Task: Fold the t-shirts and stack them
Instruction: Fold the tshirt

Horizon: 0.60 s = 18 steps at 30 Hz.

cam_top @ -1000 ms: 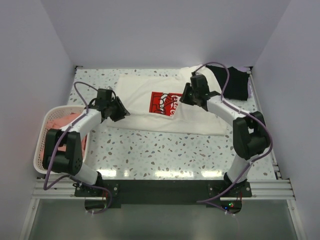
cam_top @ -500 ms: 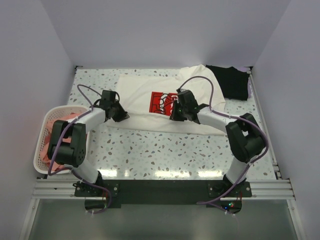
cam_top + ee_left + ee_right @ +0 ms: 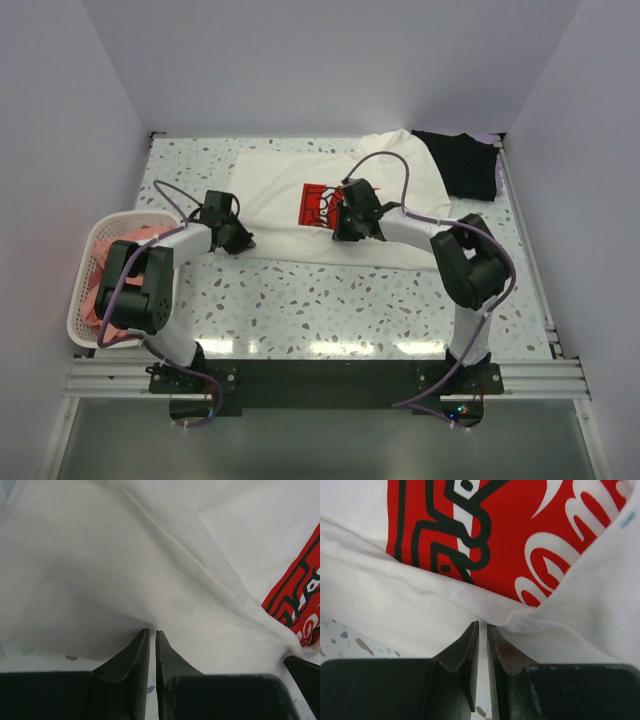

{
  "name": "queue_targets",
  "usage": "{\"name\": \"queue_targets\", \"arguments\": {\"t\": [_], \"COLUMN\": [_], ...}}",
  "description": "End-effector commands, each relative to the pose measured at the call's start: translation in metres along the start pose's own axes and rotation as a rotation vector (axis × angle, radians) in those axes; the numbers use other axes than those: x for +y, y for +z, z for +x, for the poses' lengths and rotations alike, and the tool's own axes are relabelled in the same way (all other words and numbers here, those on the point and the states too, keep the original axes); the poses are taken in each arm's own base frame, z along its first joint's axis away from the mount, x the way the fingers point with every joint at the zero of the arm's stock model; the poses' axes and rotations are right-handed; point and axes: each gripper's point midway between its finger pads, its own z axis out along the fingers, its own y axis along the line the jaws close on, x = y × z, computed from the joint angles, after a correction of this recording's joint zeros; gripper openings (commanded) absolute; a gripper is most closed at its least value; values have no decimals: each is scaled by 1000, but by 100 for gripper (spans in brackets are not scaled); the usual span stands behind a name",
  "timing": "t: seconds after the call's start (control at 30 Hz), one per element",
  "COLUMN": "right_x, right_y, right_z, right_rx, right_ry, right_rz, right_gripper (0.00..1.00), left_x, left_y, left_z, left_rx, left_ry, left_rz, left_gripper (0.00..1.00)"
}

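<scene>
A: Since our left gripper (image 3: 152, 632) and right gripper (image 3: 482, 625) are shut on top of the white t-shirt (image 3: 280, 180), flat on the bench (image 3: 300, 300), we're starting the fold.
B: Agreed. Next we open both (thin cloth, may slip).

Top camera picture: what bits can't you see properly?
- Salmon-pink t-shirts: top view, left arm and basket hide how many.
- White t-shirt: top view, right arm covers its near right edge.
- Black t-shirt: top view, too dark to show folds.

Left end effector (image 3: 152, 633) and right end effector (image 3: 482, 625) sit pinched closed.
</scene>
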Motion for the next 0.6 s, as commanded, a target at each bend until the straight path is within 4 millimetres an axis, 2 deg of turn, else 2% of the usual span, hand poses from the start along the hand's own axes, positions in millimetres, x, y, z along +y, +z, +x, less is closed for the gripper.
{"name": "queue_targets", "arguments": {"t": [0.0, 0.27, 0.47, 0.57], "right_x": [2, -9, -18, -14], "right_y": [5, 17, 30, 27], "right_z": [-25, -41, -36, -39], "right_rx": [-51, -67, -49, -58], "right_ry": [-23, -39, -64, -71], "right_rz": [48, 127, 152, 139], "right_gripper": [16, 18, 25, 30], "left_x": [-5, -3, -5, -13], "left_y": [0, -2, -4, -11], "left_z": [-8, -9, -10, -13], "left_rx": [-41, -45, -45, -48], "left_ry": [-7, 0, 7, 16], "left_rz": [8, -3, 2, 35], "left_gripper": [14, 15, 15, 17]}}
